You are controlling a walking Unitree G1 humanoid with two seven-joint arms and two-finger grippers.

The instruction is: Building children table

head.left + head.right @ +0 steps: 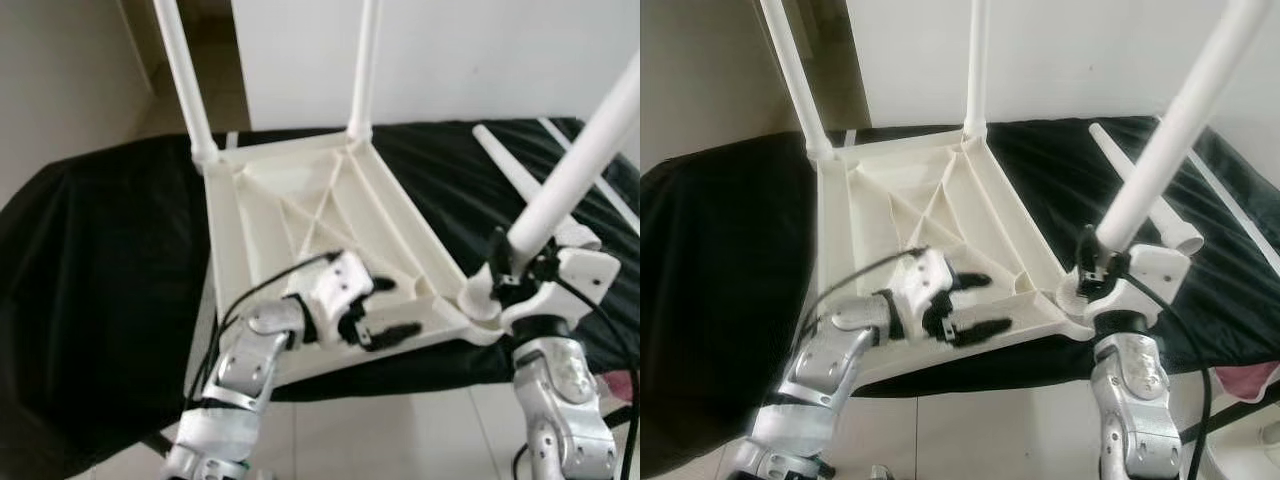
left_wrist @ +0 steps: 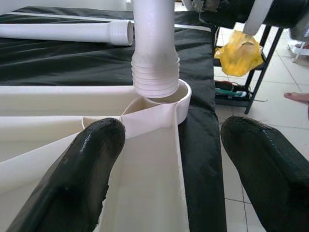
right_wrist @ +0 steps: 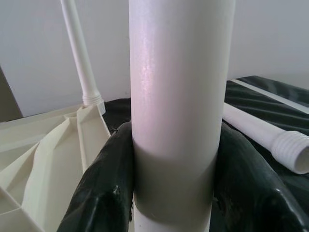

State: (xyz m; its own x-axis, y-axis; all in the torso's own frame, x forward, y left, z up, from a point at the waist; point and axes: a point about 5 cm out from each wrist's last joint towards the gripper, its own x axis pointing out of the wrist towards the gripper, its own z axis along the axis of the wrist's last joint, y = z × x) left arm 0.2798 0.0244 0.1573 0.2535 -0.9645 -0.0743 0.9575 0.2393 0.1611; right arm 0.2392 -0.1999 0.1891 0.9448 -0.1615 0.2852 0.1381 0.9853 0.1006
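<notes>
Now our right pincer (image 1: 512, 268), clamped on the leg (image 1: 572, 170), must twist it straight into the tabletop's (image 1: 330, 215) five-o'clock socket (image 2: 179, 99); left pincer (image 1: 385, 312) open, moving free.

- Upright table legs (image 1: 185, 75): upper ends cut off by the frame's top edge.
- Pink object (image 1: 1245, 380): partly cut off at the edge; cannot be identified.
- Bare foot (image 2: 297, 97): cut off by the frame edge.

left gripper (image 1: 385, 308) – fingers spread, arm bent inward | right gripper (image 3: 174, 193) – fingers clamped, wrist upright
</notes>
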